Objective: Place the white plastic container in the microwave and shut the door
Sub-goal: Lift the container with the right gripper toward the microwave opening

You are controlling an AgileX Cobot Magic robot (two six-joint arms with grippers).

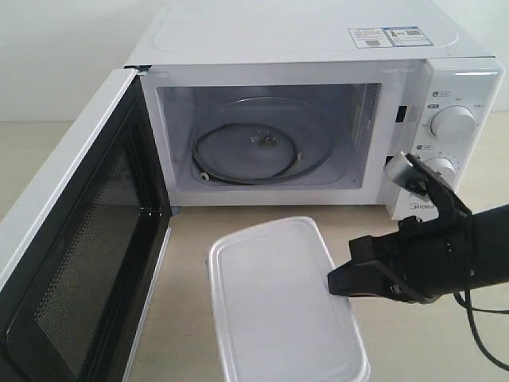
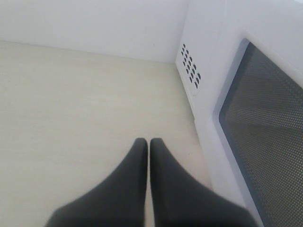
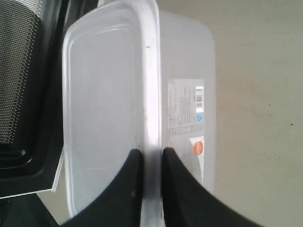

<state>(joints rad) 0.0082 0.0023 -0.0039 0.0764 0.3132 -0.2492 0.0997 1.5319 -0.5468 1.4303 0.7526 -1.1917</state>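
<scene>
The white plastic container is in front of the microwave, its lid up. My right gripper is shut on the container's lid rim at its right long side, one finger above the lid and one against the labelled wall. In the exterior view that gripper comes in from the right. The door stands wide open to the left, its black mesh inner face showing. The glass turntable lies bare in the cavity. My left gripper is shut on nothing, beside the door's outer face.
Two round dials sit on the microwave's right panel, close behind the right arm. The open door runs along the container's left side with a narrow gap. Pale tabletop stretches left of the microwave.
</scene>
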